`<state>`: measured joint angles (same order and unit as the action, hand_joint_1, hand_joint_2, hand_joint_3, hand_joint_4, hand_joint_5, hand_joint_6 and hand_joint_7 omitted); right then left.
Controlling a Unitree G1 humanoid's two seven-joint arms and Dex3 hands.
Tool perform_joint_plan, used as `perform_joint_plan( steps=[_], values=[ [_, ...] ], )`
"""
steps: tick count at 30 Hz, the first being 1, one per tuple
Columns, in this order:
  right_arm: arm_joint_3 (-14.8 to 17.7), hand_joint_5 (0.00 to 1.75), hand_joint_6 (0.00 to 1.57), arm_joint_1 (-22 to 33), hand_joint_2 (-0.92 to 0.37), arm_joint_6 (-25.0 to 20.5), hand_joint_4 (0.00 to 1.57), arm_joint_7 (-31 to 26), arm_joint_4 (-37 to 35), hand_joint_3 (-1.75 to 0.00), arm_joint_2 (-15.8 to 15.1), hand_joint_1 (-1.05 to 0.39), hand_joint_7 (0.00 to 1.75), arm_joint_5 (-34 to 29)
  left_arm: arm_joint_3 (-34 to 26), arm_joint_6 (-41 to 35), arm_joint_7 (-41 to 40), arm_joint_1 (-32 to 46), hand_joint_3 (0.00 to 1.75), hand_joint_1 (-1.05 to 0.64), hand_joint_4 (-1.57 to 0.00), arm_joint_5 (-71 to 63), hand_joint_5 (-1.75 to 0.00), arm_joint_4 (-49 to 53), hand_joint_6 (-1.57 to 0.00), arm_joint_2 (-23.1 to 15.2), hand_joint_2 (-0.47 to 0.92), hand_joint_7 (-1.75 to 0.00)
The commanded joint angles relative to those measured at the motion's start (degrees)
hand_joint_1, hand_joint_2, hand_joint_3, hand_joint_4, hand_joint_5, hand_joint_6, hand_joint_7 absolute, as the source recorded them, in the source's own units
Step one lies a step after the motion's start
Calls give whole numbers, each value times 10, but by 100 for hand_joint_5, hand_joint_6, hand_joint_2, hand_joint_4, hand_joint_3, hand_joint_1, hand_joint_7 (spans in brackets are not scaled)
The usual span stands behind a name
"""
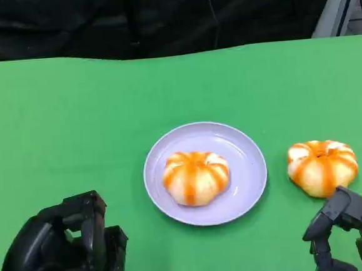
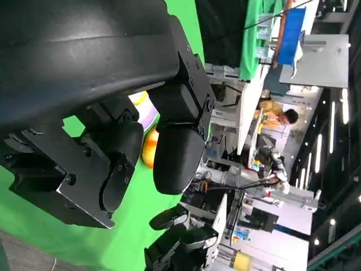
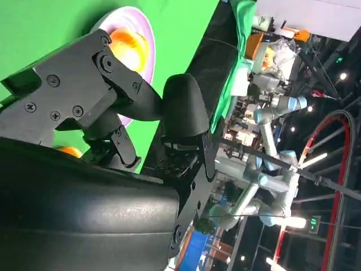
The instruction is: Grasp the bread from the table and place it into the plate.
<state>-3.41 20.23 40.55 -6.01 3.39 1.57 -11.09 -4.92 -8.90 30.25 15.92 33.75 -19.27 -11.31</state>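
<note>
An orange-and-white striped bread [image 1: 322,167] lies on the green table [image 1: 61,132] to the right of the lilac plate [image 1: 249,161]. A second bread of the same kind [image 1: 195,177] sits in the middle of that plate. My right hand [image 1: 348,232] is just in front of the table bread, fingers nearly closed and holding nothing, with one finger's knuckle close to the bread's near edge. My left hand [image 1: 71,254] hovers at the front left, well away from the plate, and holds nothing. The right wrist view shows the plate [image 3: 148,53], the bread in it [image 3: 132,48], and a sliver of the table bread [image 3: 70,151].
The table's far edge meets a dark backdrop [image 1: 159,18]. Bare green cloth spreads left of the plate and behind it. The left wrist view catches my right hand [image 2: 175,243], and a person [image 2: 279,119] among lab equipment beyond the table.
</note>
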Motion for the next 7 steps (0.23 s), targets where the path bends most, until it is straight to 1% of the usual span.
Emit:
perform_joint_plan(
  steps=[1,7],
  values=[
    [4,175,77,3,-47,0,85,-2,4,-129,-4,-13,151,3,-6,-2,-11,4,173,13,-110,-8,-175,-11,-96,-4,47,-175],
    [8,175,77,-1,-48,6,85,-2,-2,-128,-5,-13,150,5,-10,9,-3,-4,175,16,-109,-11,-175,-2,-96,-3,48,-175]
  ],
)
